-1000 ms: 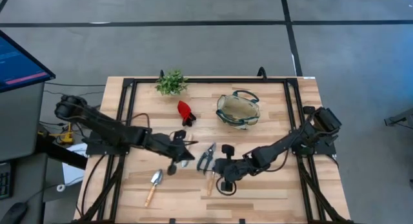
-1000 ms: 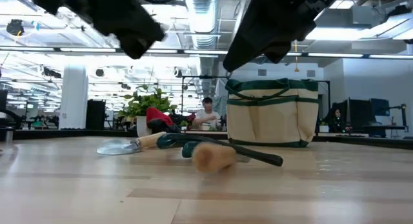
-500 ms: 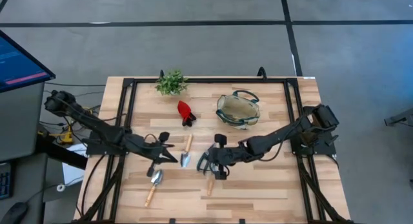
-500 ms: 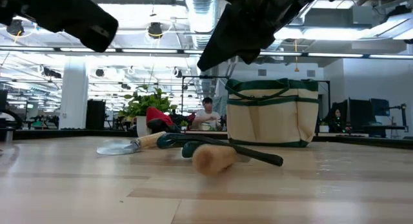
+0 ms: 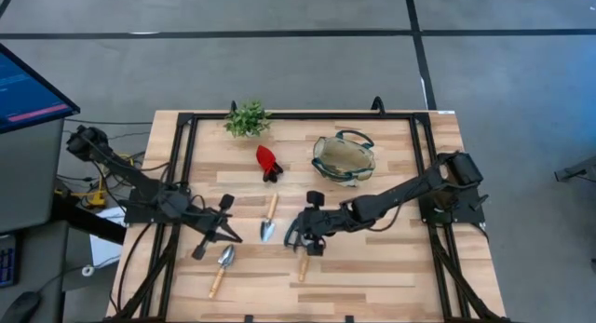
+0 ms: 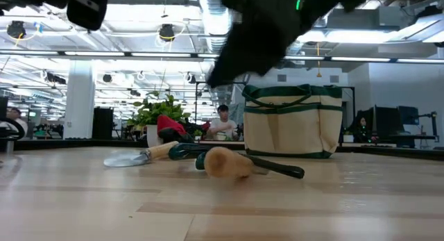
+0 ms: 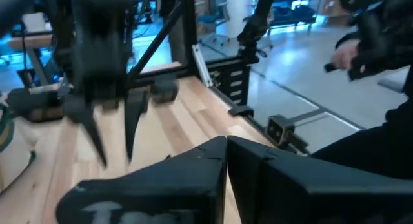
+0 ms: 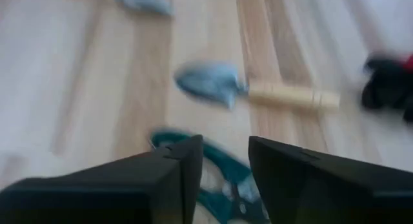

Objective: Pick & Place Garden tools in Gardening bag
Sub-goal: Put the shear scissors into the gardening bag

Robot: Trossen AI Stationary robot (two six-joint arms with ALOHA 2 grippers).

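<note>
Step in hand (judged): grasping the teal-handled metal pruners [image 8: 222, 185].

1. Locate the pruners flat on the light wooden bench [image 5: 391, 258], directly beneath the right claw [image 5: 300, 235].
2. Confirm the right claw fingers apart and empty, with the pruner handles showing in the gap between them.
3. Lower straight down and centre the gap over both handles together (a bite on one handle alone would likely let the tool swing).
4. Avoid the silver-headed, wooden-handled trowel [image 5: 269, 219], just beside the claw on the side toward the left arm. Avoid also the second light wooden handle [image 5: 303, 265], just behind the claw toward the bench's near edge.
5. Close only once the fingertips reach bench level, then lift clear before any travel.
6. Carry toward the round beige fabric gardening bag with dark green trim [image 5: 344, 158], which stands upright beyond the claw toward the bench's far side. Release above its open mouth.
7. Leave the left claw [image 5: 223, 232] parked past the trowel, fingers together and empty.
</note>
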